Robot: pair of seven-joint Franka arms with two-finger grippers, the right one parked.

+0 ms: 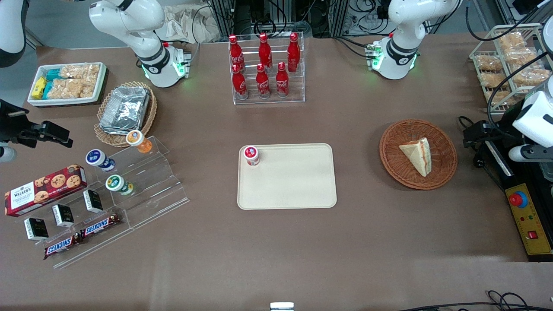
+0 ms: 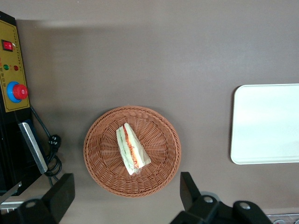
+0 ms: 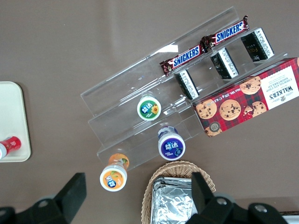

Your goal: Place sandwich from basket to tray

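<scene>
The hand [image 2: 126,198] hovers high above the basket [image 2: 132,150], fingers [image 2: 62,192] spread wide and holding nothing. The sandwich [image 2: 131,149] lies inside the basket on the brown table [image 1: 371,242]. The tray [image 1: 287,176] sits nearby, carrying a small red-lidded cup [image 1: 251,155]; cables [image 1: 276,13] crowd the table's edge.

"SNICKERS" on two bars [image 3: 204,45], "WALKER'S" on the red biscuit box [image 1: 44,189], Coca-Cola script on bottles [image 1: 262,65].
</scene>
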